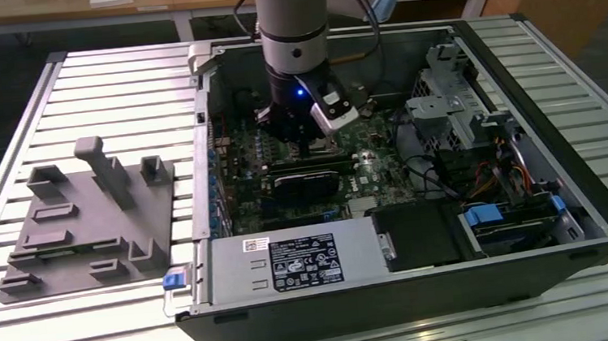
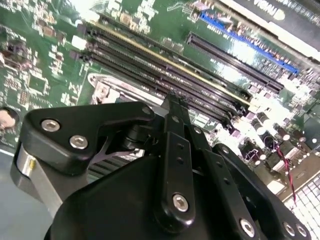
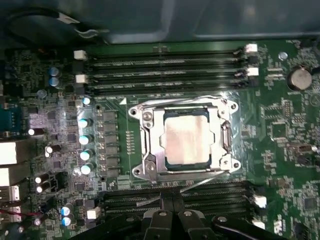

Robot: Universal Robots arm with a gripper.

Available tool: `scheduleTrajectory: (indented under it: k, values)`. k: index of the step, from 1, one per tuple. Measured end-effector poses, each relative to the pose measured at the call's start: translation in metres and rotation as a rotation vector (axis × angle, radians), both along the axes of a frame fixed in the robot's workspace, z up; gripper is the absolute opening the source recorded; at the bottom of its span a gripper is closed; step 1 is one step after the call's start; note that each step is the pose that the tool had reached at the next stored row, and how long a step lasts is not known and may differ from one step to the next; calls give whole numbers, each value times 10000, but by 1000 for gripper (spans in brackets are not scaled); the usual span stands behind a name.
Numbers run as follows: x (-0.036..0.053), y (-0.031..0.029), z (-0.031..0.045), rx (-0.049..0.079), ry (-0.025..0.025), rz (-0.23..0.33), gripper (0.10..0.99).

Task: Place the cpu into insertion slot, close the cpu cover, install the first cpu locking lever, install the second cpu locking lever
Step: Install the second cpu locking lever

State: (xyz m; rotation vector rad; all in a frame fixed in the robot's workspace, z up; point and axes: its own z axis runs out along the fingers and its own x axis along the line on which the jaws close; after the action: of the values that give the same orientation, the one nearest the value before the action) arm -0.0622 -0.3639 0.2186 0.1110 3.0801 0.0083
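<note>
- The black-linked gripper (image 3: 171, 204) has its two slim fingers (image 3: 176, 207) pressed together with nothing between them; in the second wrist view the fingertips (image 2: 171, 100) meet at a single edge just above the board.
- In the first wrist view the tips sit at the edge of the long black memory slots (image 3: 175, 195) that run beside the socket, just clear of the socket frame.
- The small flat square cpu (image 3: 186, 141) with its silvery-tan metal top lies in the insertion slot (image 3: 217, 165), the square metal-rimmed socket in the green circuit board (image 3: 280, 125).
- The thin silvery metal cpu cover (image 3: 153, 142) lies flat down over the chip, whose top shows through its large square window.
- I cannot tell how the locking levers stand.
- A second bank of black memory slots (image 3: 165, 70) lies on the far side of the socket from the gripper.
- In the exterior view the grey robot arm (image 1: 292, 25) reaches down into the open black computer case (image 1: 423, 291), which rests on a ribbed metal table (image 1: 81, 98), with a grey moulded parts fixture (image 1: 81, 229) towards the exterior view's left.
</note>
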Motion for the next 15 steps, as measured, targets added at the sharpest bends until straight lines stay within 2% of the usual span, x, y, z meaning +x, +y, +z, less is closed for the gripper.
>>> scheduleTrajectory:
  k: [3,11,15]
  values:
    - [-22,-5,-15,191,0,136,106]
    - [-93,-63,-49,447,0,354,106]
    - [-101,-94,-67,741,-5,393,106]
